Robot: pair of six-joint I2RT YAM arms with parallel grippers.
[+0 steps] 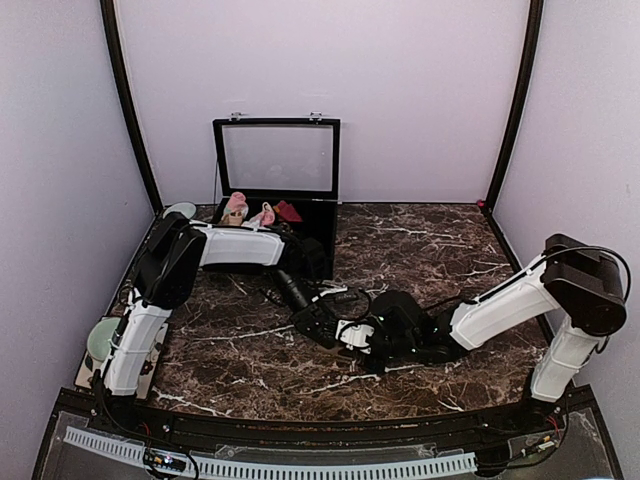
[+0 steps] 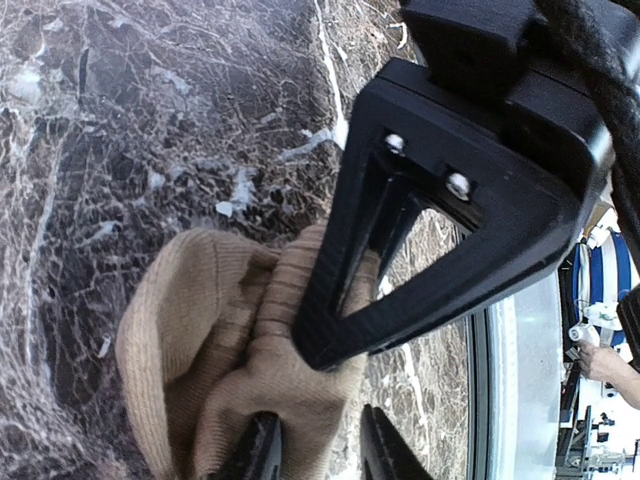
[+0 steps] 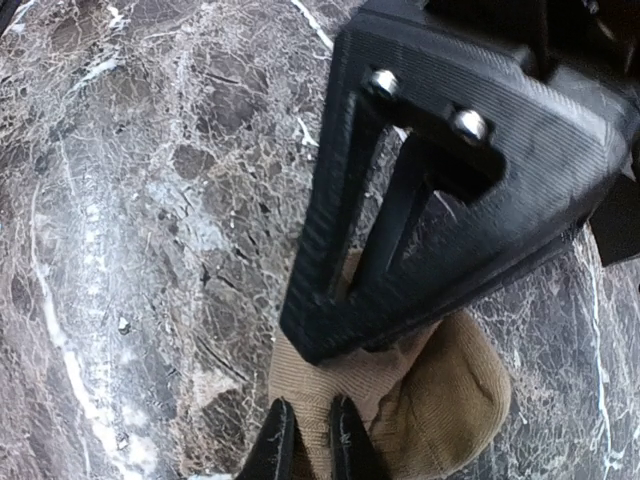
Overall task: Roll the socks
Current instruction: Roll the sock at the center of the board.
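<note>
The table (image 1: 450, 250) is dark brown marble with white veins running through it. A black case (image 1: 318, 238) stands at its far edge, left of the middle, with its glazed lid upright. A tan sock (image 2: 200, 340) lies bunched on the marble in front of the case, well apart from it and near the table's middle, its ribbed cuff gathered into folds. Just left of the case, at the table's corner, is a pale round dish (image 1: 181, 210); whether it rests on the marble cannot be told.
</note>
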